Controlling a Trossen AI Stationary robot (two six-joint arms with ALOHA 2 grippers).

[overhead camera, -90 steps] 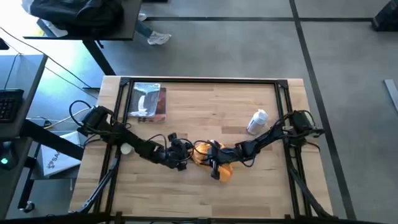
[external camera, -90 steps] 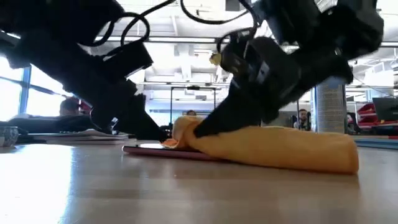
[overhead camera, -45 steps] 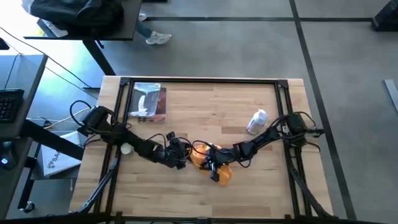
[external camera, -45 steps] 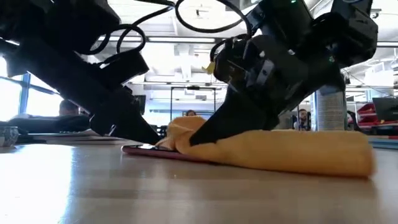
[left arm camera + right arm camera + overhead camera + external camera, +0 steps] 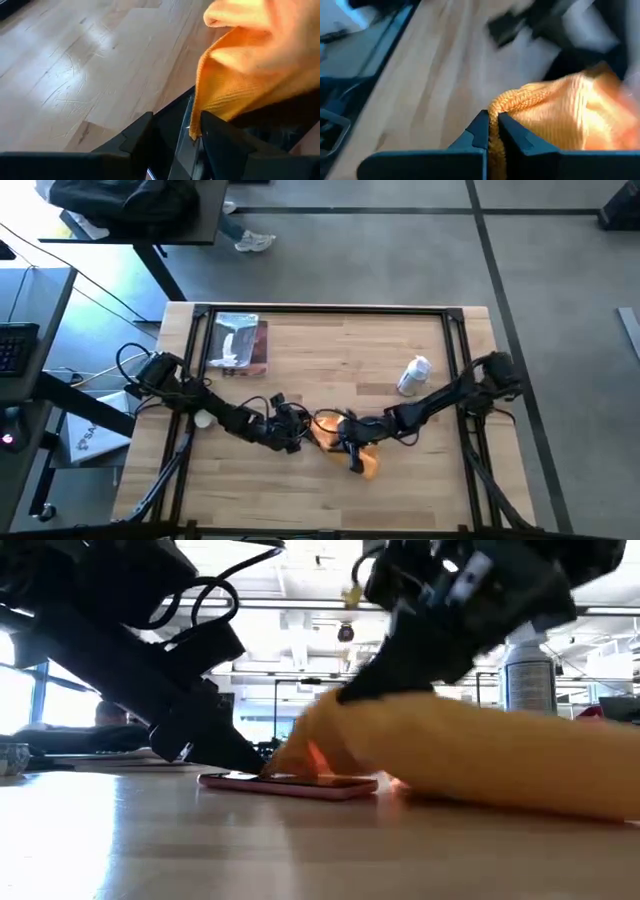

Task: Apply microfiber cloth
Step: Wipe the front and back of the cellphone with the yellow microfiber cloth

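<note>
Silvery packet with a brown edge [image 5: 238, 345] at the far left of the light wooden table [image 5: 330, 370], well apart from everything else. Dark left gripper [image 5: 292, 434] low at the front middle of the table, fingers [image 5: 137, 137] spread on either side of a flat black phone [image 5: 290, 783] with a pinkish edge, pinning its end against the wood without closing on it. Soft orange-yellow microfiber cloth [image 5: 340, 435] just to the right, draped over the phone's far end and bunched in floppy folds [image 5: 470, 755], a corner hanging between the left fingers in the left wrist view [image 5: 235, 85]. Dark right gripper [image 5: 350, 445] pressed down onto the cloth from the right, fingers [image 5: 482, 130] clenched on a ridge of the fabric [image 5: 545, 115]. Small white bottle [image 5: 413, 375] standing upright farther right, near the right arm, apart from the cloth. Person's shoe [image 5: 255, 242] on the grey floor beyond the table.
</note>
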